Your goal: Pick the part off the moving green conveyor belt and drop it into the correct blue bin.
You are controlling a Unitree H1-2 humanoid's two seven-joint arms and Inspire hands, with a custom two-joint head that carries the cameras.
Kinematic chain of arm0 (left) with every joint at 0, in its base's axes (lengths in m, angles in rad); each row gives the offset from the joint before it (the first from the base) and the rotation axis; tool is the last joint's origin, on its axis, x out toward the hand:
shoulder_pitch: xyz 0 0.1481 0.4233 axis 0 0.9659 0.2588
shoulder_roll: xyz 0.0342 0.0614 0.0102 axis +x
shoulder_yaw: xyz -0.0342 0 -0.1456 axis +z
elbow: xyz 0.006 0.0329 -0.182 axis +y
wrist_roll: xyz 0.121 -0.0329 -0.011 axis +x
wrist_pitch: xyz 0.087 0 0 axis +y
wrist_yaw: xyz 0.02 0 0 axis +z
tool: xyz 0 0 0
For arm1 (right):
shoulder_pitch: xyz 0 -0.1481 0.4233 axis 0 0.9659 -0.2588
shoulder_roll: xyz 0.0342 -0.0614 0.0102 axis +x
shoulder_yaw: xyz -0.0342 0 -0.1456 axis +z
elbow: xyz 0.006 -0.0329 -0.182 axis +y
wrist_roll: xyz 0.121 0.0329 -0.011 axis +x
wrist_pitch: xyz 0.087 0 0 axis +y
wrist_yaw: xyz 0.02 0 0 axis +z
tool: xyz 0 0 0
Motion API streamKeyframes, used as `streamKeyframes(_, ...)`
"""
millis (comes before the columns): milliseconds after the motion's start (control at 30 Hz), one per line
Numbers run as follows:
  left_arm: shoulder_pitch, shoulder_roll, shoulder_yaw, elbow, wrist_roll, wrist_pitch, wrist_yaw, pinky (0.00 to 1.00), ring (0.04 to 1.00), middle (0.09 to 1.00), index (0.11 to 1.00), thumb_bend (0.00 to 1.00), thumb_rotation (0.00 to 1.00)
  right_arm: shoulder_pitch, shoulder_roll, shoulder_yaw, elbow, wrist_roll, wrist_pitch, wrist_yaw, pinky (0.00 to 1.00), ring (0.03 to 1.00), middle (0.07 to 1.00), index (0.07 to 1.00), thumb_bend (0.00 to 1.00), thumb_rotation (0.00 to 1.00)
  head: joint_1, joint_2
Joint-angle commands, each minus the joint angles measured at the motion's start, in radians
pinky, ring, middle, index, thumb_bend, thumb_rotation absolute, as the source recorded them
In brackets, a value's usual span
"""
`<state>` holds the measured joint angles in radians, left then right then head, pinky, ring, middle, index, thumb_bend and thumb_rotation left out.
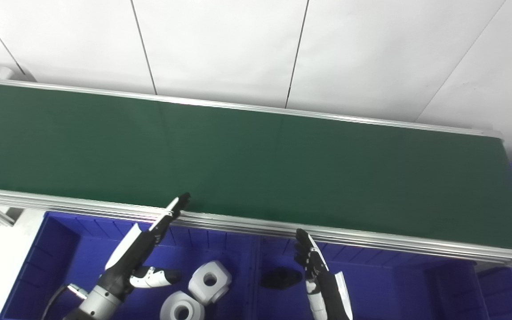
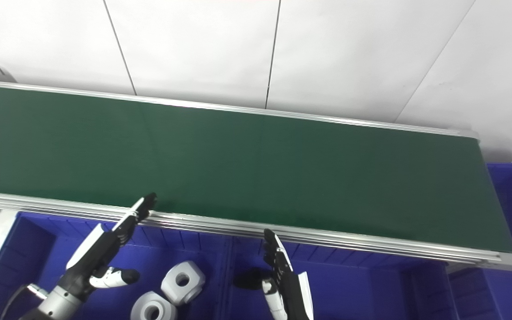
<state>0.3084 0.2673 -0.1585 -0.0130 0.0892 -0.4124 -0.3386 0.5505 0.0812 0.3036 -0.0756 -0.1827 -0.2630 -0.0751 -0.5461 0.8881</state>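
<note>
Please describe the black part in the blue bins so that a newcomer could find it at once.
Look below the green conveyor belt, at the blue bin on the right of the divider. The black part lies near that divider, just left of the right hand. It is dark and low, while the two white parts lie in the neighbouring bin.

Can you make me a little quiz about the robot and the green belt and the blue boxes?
1. True or false: a part is riding on the green conveyor belt right now.
2. How many white parts lie in the left blue bin?
A) none B) two C) five
3. Fill in: the part lying in the middle blue bin, beside the right hand, is coloured ____.

Key:
1. False. The belt is bare.
2. B. One white part and another white part lie by the left hand.
3. Black. It is the black part.
</note>
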Motion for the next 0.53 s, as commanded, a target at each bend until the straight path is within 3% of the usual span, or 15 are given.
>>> streamKeyframes(0, -0.014, 0.022, 0.000, -0.022, -0.017, -0.027, 0.002, 1.00, 1.000, 1.000, 1.000, 0.88, 0.79, -0.020, 0.128, 0.081, -0.001, -0.032, 0.005, -0.017, 0.94, 0.950, 0.959, 0.939, 0.93, 1.00, -0.008, 0.000)
streamKeyframes(100, -0.018, 0.027, -0.001, -0.024, -0.030, -0.024, -0.003, 1.00, 1.000, 1.000, 1.000, 0.87, 0.77, -0.027, 0.131, 0.083, -0.007, -0.041, 0.013, -0.024, 0.94, 0.949, 0.957, 0.935, 0.93, 1.00, -0.022, 0.016)
streamKeyframes(200, -0.016, 0.031, -0.005, -0.058, -0.019, -0.002, -0.005, 1.00, 1.000, 1.000, 1.000, 0.88, 0.78, -0.023, 0.127, 0.087, -0.042, -0.042, 0.038, -0.021, 0.94, 0.949, 0.957, 0.935, 0.92, 1.00, -0.016, 0.059)
streamKeyframes(500, -0.005, 0.004, -0.024, -0.124, -0.024, 0.061, 0.002, 1.00, 1.000, 1.000, 1.000, 0.93, 0.79, -0.012, 0.103, 0.084, -0.121, -0.046, 0.098, -0.015, 0.91, 0.930, 0.941, 0.932, 0.91, 1.00, -0.016, 0.111)
